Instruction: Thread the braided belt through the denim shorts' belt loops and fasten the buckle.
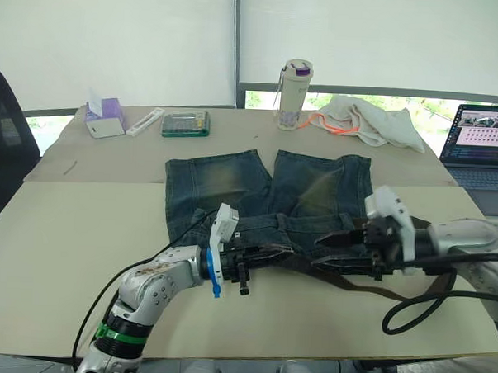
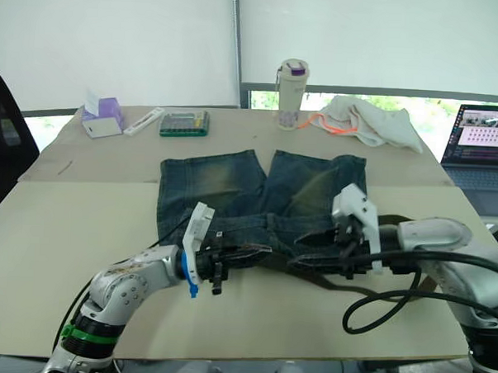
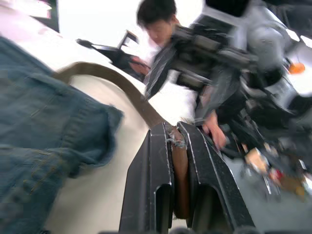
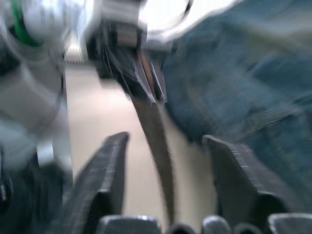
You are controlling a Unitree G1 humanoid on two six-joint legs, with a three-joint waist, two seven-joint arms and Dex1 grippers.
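Two grippers at the waistband: our left gripper (image 3: 178, 146) clamps the braided belt (image 3: 122, 87) taut beside the denim shorts (image 1: 265, 187) while our right gripper (image 4: 165, 141), jaws apart, straddles the strap, likely to regrip.

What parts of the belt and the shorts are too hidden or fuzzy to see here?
- The buckle: I can't find it; in the head views both hands cover the braided belt along the waistband.
- The belt loops: too small in the head views, blurred in the right wrist view, so whether the belt passes through any is unclear.
- The denim shorts: the waistband is partly hidden behind the left hand and right hand.
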